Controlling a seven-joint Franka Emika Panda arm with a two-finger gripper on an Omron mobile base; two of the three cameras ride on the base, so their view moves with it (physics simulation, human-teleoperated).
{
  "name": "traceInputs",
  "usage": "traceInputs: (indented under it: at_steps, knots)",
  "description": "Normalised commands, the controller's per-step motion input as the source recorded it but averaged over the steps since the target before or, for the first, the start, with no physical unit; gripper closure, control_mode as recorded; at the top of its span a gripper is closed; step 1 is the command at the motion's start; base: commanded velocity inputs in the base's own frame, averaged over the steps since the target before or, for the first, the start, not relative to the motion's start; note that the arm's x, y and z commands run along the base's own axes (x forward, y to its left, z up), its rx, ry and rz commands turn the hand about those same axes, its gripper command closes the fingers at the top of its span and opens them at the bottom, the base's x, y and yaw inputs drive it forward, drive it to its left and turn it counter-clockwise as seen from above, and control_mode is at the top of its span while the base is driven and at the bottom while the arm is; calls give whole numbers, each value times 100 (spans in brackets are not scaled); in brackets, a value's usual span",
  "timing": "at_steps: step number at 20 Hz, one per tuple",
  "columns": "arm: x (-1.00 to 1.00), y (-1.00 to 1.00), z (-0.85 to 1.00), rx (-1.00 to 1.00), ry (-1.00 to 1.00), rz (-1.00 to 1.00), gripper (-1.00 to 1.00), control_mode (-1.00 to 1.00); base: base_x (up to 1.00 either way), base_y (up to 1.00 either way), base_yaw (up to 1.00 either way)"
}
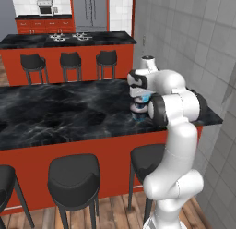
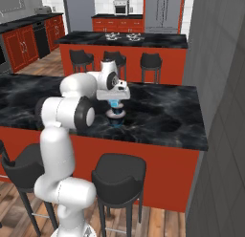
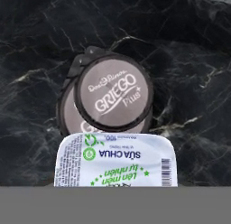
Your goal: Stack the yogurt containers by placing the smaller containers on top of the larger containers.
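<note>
Black marble counter (image 1: 55,112) carries the yogurt stack near its right end, under the gripper (image 2: 115,105), which holds a light-blue cup (image 2: 115,103). From the hand camera, that cup's white printed lid (image 3: 116,161) sits nearest, over a smaller grey-lidded cup (image 3: 113,93) lying off-centre on the big tub (image 3: 67,114).

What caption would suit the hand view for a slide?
Above a black marble counter, a white yogurt cup sits nearest the camera, beyond it two stacked grey-lidded Griego containers.
</note>
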Motion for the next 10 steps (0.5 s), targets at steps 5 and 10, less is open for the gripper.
traceInputs:
  at_steps: [5,10]
  knots:
    - [19,0,-6,0,0,0,100,-100,0,0,0]
    - [15,0,0,0,0,0,100,-100,0,0,0]
